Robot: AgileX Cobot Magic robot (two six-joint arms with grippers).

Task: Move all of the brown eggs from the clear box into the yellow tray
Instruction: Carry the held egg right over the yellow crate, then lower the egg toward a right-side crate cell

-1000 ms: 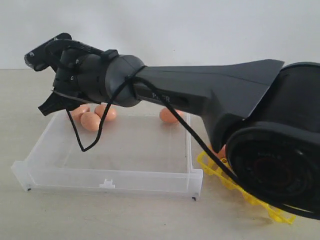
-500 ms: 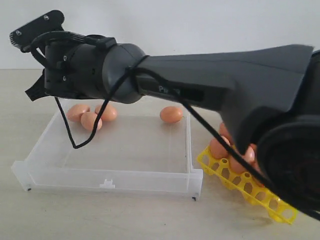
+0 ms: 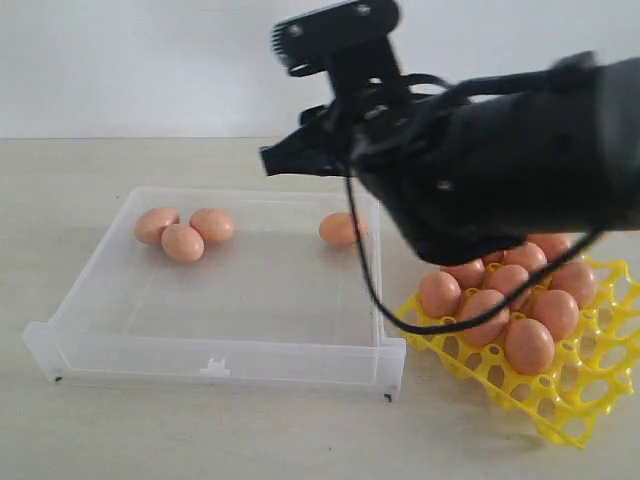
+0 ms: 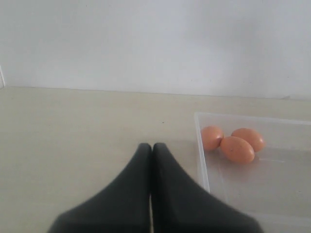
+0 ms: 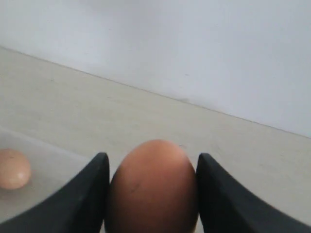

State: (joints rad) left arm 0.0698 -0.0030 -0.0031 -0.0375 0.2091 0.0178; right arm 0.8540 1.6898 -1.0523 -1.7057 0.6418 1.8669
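**My right pincer holds 1 brown egg above the clear box — my left pincer is closed and empty.**

On the bench the clear box sits to the left, and the smaller yellow tray lies just beside its right wall. My right pincer hangs in the air over the box's far right corner, jaws pressed against both sides of the egg. My left pincer has its tips together with nothing between them, over the bench just outside the box. 4 brown eggs lie in the box — 3 touching in the far left corner and 1 alone by the far right corner. More eggs fill cups of the tray.
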